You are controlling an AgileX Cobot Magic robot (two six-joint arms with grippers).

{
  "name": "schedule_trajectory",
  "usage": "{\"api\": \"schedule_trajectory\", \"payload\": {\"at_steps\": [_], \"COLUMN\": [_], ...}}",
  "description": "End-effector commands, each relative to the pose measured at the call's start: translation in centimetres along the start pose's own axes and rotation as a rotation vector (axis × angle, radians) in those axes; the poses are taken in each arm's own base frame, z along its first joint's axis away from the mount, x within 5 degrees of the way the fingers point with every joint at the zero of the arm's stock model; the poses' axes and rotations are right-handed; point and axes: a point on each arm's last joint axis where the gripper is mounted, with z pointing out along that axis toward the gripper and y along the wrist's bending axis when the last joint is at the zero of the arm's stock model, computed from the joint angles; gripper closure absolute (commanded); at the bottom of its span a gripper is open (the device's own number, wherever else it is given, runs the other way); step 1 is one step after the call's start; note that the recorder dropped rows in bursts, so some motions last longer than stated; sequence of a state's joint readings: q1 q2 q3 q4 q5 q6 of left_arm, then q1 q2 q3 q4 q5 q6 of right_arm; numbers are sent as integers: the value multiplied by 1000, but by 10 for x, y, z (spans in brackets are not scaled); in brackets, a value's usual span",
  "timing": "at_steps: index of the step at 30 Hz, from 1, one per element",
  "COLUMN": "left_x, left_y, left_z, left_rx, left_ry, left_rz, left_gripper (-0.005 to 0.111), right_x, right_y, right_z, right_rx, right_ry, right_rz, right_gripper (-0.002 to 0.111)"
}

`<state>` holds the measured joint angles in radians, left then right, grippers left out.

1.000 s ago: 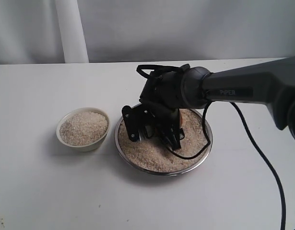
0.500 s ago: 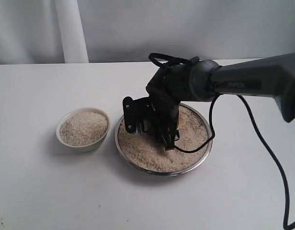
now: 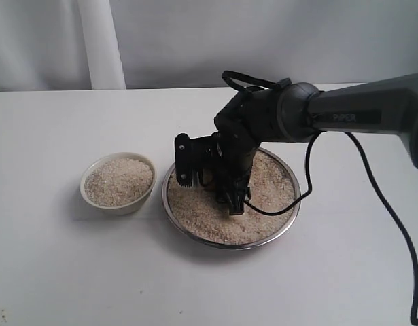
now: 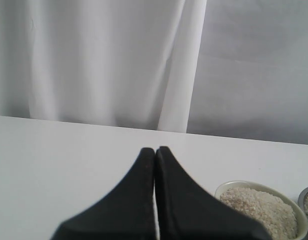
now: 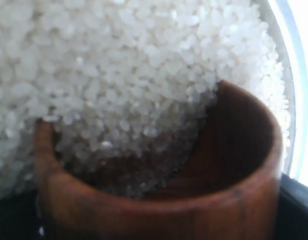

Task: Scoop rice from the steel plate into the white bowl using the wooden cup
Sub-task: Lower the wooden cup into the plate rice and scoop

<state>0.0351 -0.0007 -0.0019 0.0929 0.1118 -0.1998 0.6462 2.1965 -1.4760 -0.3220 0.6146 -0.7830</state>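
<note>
White tabletop (image 3: 59, 272), wide shiny round steel plate (image 3: 289, 222) full of pale rice (image 3: 209, 224), black right gripper (image 3: 210, 191) down in the plate, black left gripper (image 4: 155, 152) with jaws pressed together, small cream-white bowl (image 3: 120, 204) of rice just beside the plate, reddish-brown wooden cup (image 5: 159, 210) clamped by right gripper, mouth part-filled with rice.

- The right arm (image 3: 358, 119) comes in from the right edge, stretched out nearly level and reaching past the middle.
- Its wrist (image 3: 263, 122) is bent hard downward, so the right gripper (image 3: 210, 185) points pretty much straight down and sits low.
- Its fingers (image 3: 183, 166) stand wide apart, one sticking out to the left and the other lower, nearer the camera.
- In the right wrist view they're clamped on the wooden cup (image 5: 159, 210), one on each side. Only dark bits of them show.
- The left gripper (image 4: 155, 152) has its tips pressed flat together with nothing between them, pointing out roughly level.
</note>
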Motion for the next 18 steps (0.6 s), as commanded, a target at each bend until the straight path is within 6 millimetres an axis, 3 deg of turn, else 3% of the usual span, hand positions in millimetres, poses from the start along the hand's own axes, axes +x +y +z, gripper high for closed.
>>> {"api": "schedule_trajectory", "payload": {"at_steps": [1, 9, 13, 18], "left_x": [0, 0, 0, 0], "left_y": [0, 0, 0, 0], "left_z": [0, 0, 0, 0], "left_rx": [6, 6, 6, 6], "left_ry": [0, 0, 0, 0], "left_rz": [-10, -10, -10, -10], "left_gripper": [107, 107, 107, 107], "right_x": [15, 26, 35, 45], "right_y": [34, 46, 40, 24], "right_z": [33, 46, 45, 31], "right_rx": [-113, -92, -90, -54], "right_ry": [-5, -92, -111, -143], "right_rz": [82, 211, 312, 401], "right_gripper": [108, 108, 108, 108]}}
